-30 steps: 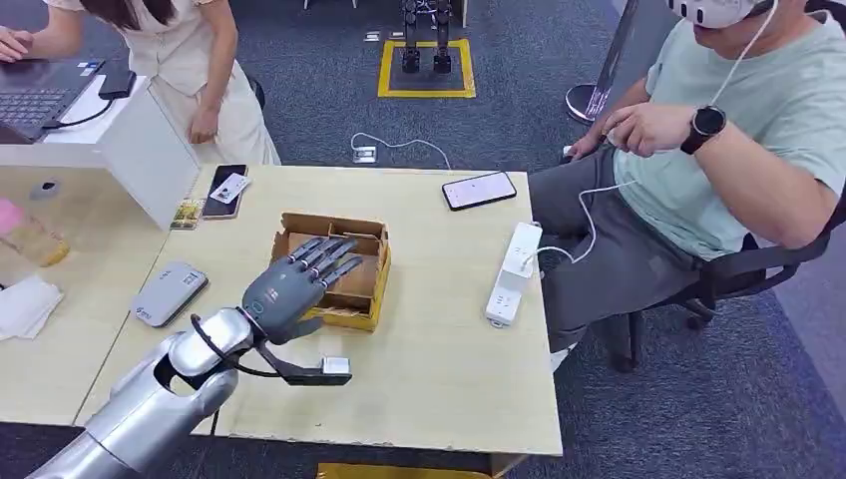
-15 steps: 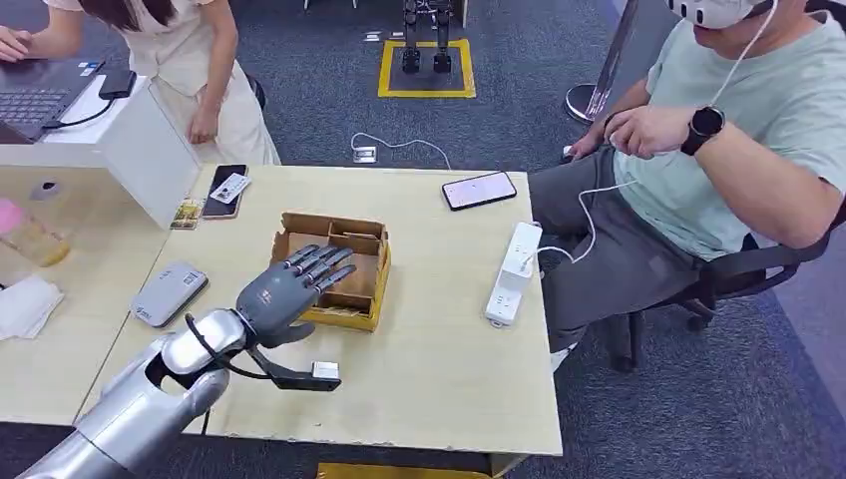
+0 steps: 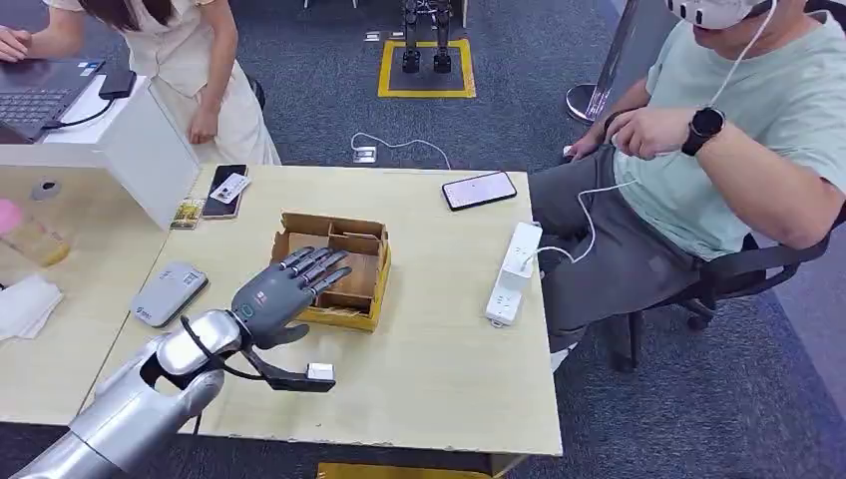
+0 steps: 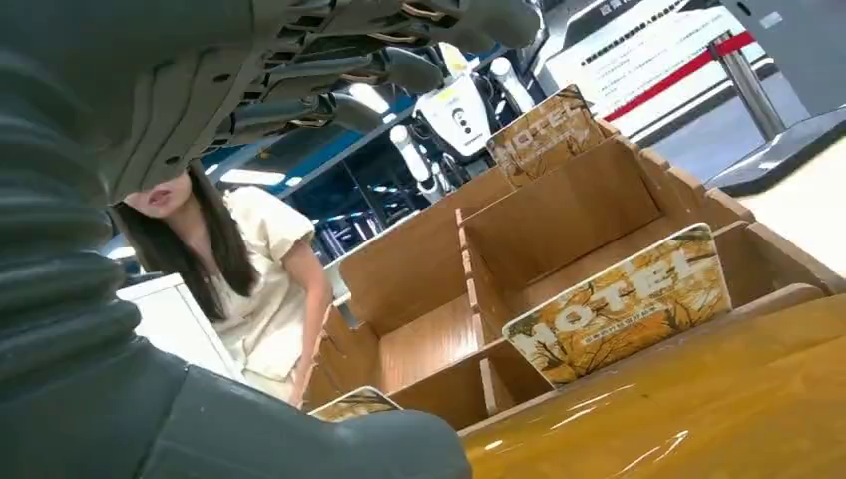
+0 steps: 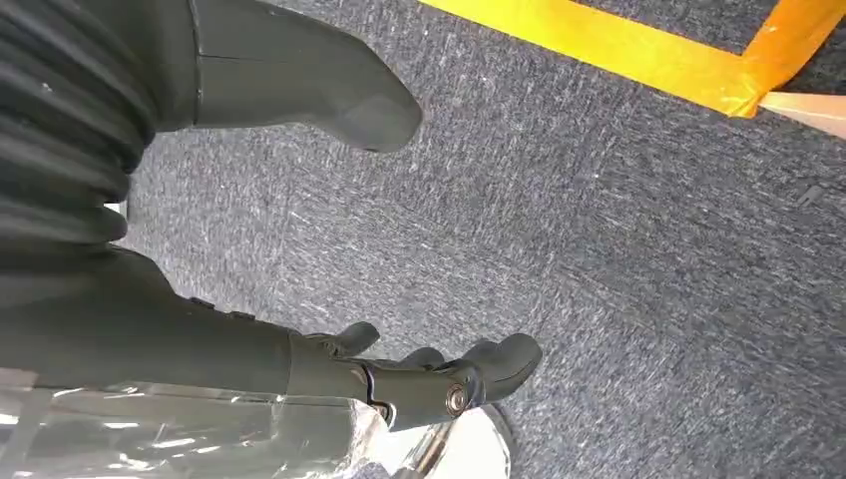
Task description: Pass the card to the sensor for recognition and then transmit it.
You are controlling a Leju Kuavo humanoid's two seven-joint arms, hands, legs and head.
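So, far to the left of the left hand (image 3: 279,294): a person in cream clothes (image 3: 190,60) at a laptop (image 3: 35,90), behind a white partition (image 3: 150,150). Nearer, just left of the hand, a grey sensor unit (image 3: 168,292) lies flat on the table (image 3: 439,369), apart from the hand. Beyond it, near the partition, a dark phone w/ a small white card on it (image 3: 227,188).

Left hand hovers over the near-left corner of the cardboard box (image 3: 339,261), fingers (image 3: 321,267) spread and stretched fwd over the box, holding nothing. Box has dividers; left wrist view shows "HOTEL" cards (image 4: 619,304) standing upright in its compartments, just ahead of and below the fingers, not touched.

Right of the hand, well apart: a white power strip (image 3: 514,272) near the table's right edge, a second phone (image 3: 479,190) at the far edge. Further right, a seated person in a green tee (image 3: 738,130) w/ a wristwatch.

Right hand (image 5: 399,384) hangs over grey carpet (image 5: 619,259), fingers loosely curled, thumb apart, nothing in it; cannot tell if it's closed.
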